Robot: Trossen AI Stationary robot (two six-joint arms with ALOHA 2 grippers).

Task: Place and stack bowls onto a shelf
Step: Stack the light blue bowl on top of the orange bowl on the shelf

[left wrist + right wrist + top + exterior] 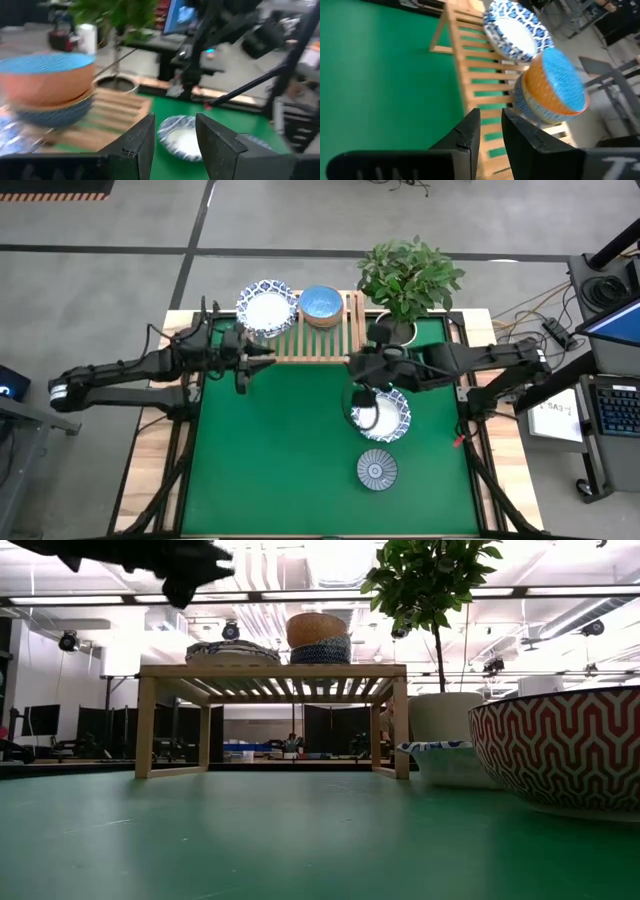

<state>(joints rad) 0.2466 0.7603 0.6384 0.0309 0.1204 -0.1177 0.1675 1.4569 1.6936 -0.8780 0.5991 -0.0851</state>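
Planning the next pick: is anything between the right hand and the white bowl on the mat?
Nothing visible. The right hand hovers by the shelf edge, just beyond the white blue-rimmed bowl; only bare green mat lies between them.

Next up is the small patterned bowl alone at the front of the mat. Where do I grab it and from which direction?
Grip the rim of the small patterned bowl, coming straight down with one finger inside and one outside. It sits upright and open, apart from the white blue-rimmed bowl; its sloping wall probably gives a side grip little purchase. The right gripper is nearest.
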